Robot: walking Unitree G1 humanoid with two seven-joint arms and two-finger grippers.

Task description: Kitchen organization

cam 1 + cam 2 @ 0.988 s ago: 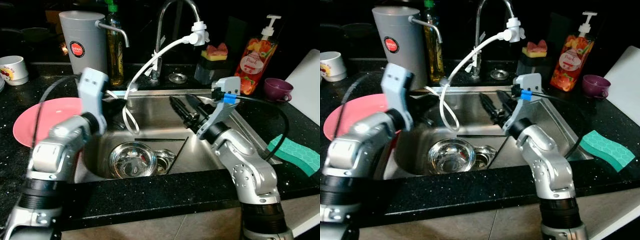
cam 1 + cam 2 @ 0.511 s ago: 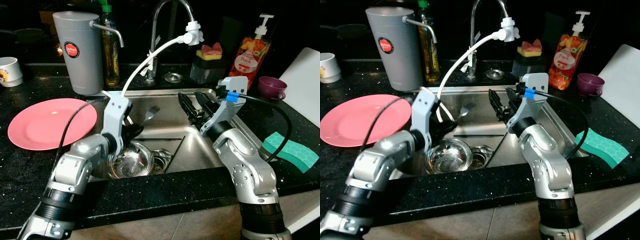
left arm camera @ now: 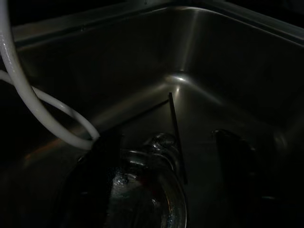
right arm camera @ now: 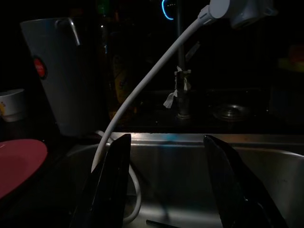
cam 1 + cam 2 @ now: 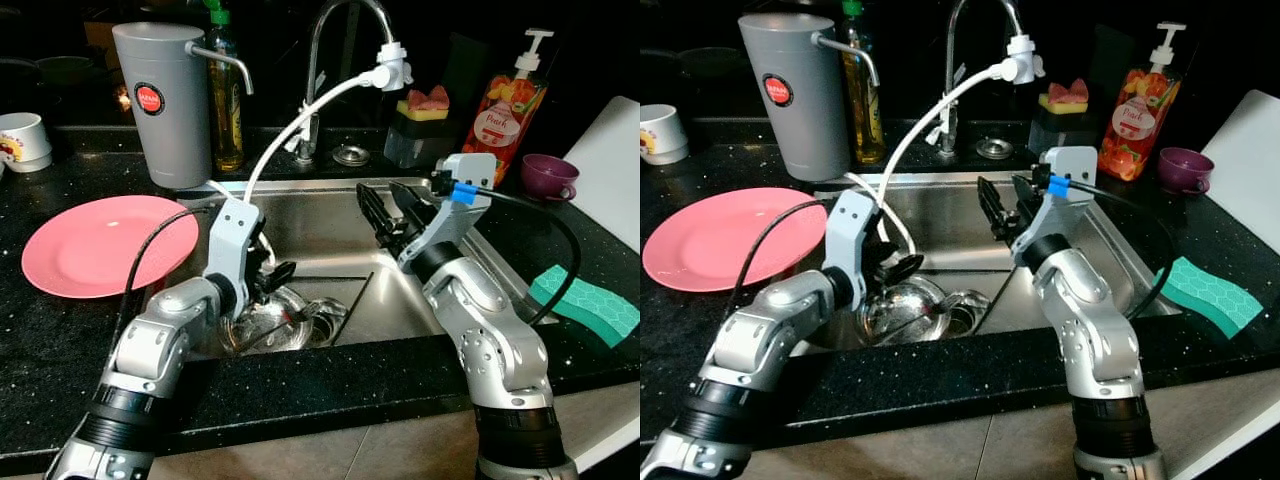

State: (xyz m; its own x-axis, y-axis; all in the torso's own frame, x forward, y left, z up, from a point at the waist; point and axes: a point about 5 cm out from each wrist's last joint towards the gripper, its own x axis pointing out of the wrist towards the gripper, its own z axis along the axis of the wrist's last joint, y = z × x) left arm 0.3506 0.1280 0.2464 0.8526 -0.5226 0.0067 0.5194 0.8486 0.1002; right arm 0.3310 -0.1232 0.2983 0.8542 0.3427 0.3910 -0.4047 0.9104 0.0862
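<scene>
A steel bowl (image 5: 262,322) lies in the bottom of the steel sink (image 5: 330,215), beside the drain. My left gripper (image 5: 276,290) reaches down into the basin just above the bowl's rim. In the left wrist view its fingers (image 3: 102,180) stand apart with the bowl (image 3: 147,199) between and below them, not gripped. My right gripper (image 5: 380,205) hovers open over the right half of the sink, holding nothing; its fingers (image 4: 107,185) point toward the back wall and the white hose (image 4: 142,90).
A pink plate (image 5: 105,245) lies on the black counter at the left, behind it a grey canister (image 5: 170,100), an oil bottle (image 5: 228,100) and a white cup (image 5: 25,140). The faucet's white hose (image 5: 300,110) hangs into the sink. At the right are a soap bottle (image 5: 512,105), a purple cup (image 5: 550,178) and a green sponge (image 5: 590,305).
My left arm has swung from beside the sink's left edge down into the basin, onto the steel bowl. The right arm has hardly moved.
</scene>
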